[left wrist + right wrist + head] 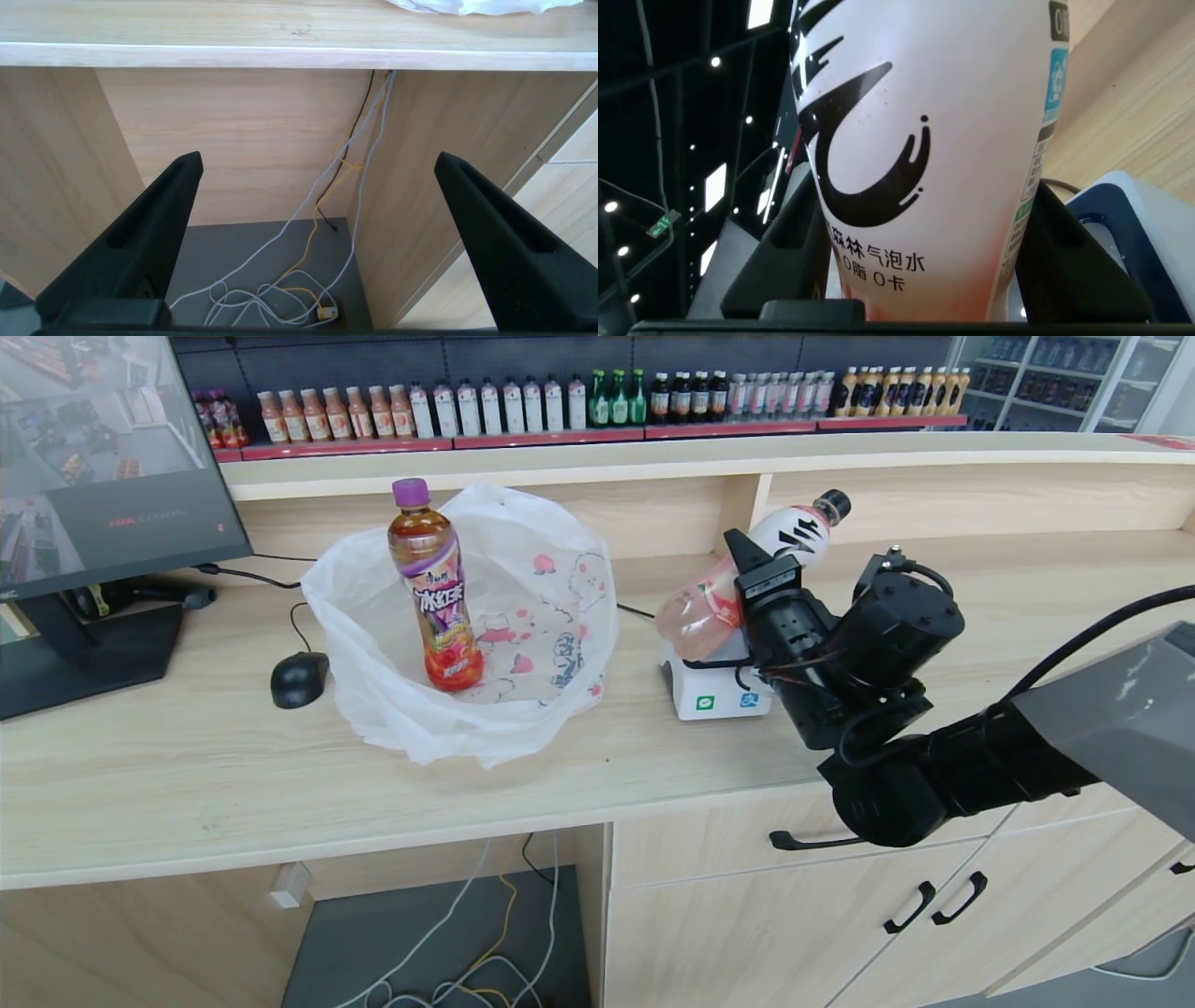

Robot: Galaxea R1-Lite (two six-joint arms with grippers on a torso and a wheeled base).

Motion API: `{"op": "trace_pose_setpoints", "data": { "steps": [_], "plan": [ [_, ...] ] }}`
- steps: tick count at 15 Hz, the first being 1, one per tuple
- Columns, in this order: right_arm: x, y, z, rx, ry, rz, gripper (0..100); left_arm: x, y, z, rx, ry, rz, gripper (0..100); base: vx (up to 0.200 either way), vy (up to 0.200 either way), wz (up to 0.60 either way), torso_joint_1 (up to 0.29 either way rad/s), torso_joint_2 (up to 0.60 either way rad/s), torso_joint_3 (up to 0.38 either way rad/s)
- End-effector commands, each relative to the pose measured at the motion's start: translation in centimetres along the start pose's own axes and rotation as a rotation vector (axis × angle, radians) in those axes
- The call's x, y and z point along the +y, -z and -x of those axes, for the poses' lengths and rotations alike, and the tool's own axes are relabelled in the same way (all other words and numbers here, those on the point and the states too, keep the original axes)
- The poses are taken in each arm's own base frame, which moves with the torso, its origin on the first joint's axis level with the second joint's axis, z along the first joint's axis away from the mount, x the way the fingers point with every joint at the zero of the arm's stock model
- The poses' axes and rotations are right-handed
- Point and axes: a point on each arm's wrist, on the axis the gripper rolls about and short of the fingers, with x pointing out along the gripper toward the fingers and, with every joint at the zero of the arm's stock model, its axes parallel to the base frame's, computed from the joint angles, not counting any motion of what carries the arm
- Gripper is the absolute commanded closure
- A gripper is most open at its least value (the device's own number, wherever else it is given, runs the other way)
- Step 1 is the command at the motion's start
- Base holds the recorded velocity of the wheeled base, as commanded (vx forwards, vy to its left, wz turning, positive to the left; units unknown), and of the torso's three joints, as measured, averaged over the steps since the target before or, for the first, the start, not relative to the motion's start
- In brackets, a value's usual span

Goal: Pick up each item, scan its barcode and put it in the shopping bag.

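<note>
Checkout task at an intermediate stage. On the wooden counter [187, 775] the white shopping bag [392, 709] stands open, and one item, a tea bottle with a purple cap [435, 597], is upright inside it; we take this item as finished. The second item, a pink drink bottle with a white label [700, 607], is clamped around its middle by the right gripper [752, 565], whose fingers press on either side of the body. The bottle is tilted, cap toward the back of the counter and base low, directly over the white scanner [714, 695], which sits just beside the bag on the robot's right. We therefore judge the current step to be the scan of the second item. We cannot tell from these views whether the barcode faces the scanner window or has registered. The left gripper [318, 168] is held higher than the counter edge in front of the open cable bay, with its fingers spread wide and nothing between them. Of the items we can identify, one is bagged and one is in hand. What is left, in our judgement, is to complete the scan, carry the pink bottle across to the bag and set it beside the tea bottle.
</note>
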Motion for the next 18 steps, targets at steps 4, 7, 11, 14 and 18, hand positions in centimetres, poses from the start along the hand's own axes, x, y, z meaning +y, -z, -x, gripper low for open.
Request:
{"op": "trace_pose_setpoints", "data": {
  "steps": [4, 7, 11, 14, 18],
  "plan": [
    [-0.2, 0.1, 0.0, 0.0, 0.005, 0.001, 100, 0.0, 0.0, 0.0, -0.001, 0.0, 0.0, 0, 0.0, 0.0, 0.0, 0.0, 0.0, 0.0],
    [-0.3, 0.1, 0.0, -0.001, 0.007, 0.003, 100, 0.0, 0.0, 0.0, -0.001, 0.0, 0.0, 0, 0.0, 0.0, 0.0, 0.0, 0.0, 0.0],
    [0.6, -0.4, 0.0, -0.01, -0.011, -0.001, 100, 0.0, 0.0, 0.0, -0.001, 0.0, 0.0, 0, 0.0, 0.0, 0.0, 0.0, 0.0, 0.0],
    [2.7, -1.7, 0.2, -0.025, -0.04, 0.003, 100, 0.0, 0.0, 0.0, -0.001, 0.0, 0.0, 0, 0.0, 0.0, 0.0, 0.0, 0.0, 0.0],
    [5.8, -3.8, 1.2, -0.053, -0.077, 0.155, 100, 0.0, 0.0, 0.0, -0.001, 0.0, 0.0, 0, 0.0, 0.0, 0.0, 0.0, 0.0, 0.0]
  ]
}}
